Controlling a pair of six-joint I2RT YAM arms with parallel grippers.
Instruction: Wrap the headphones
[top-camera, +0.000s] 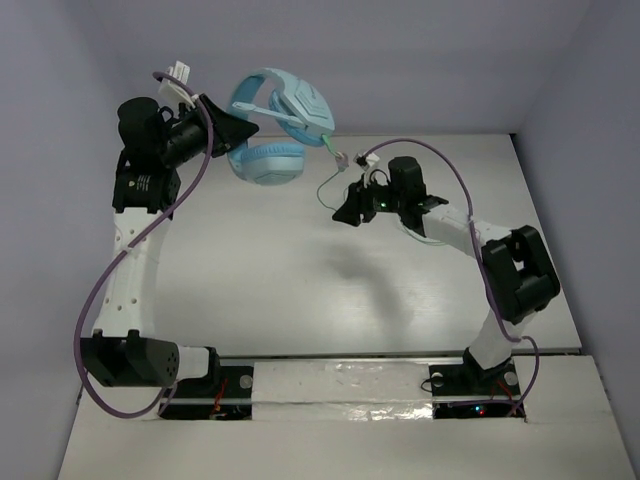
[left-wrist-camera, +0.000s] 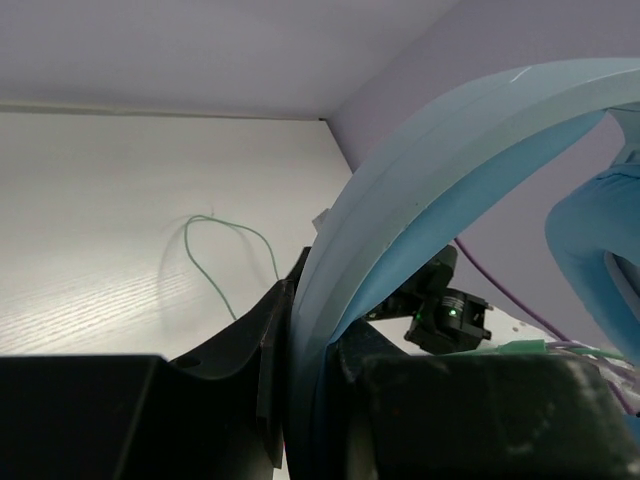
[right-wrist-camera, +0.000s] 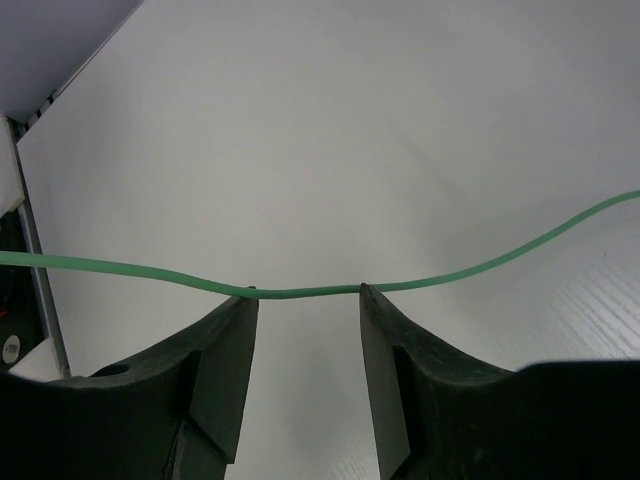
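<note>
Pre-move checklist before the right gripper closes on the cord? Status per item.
1. left gripper shut on headband of the light blue over-ear headphones: ok.
2. Headphones lifted off the white table: ok.
3. The thin pale green cord crosses the right gripper: ok, only at the very tips.
4. Right jaws closed on cord: not ok, apart.
5. Cord free of the purple arm cables: cannot tell.

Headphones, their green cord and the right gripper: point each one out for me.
headphones (top-camera: 268, 163), top external view, on the lower ear cup.
green cord (right-wrist-camera: 300, 292), right wrist view, on the stretch crossing between the fingertips.
right gripper (right-wrist-camera: 307, 303), right wrist view, midway between its open fingertips.
</note>
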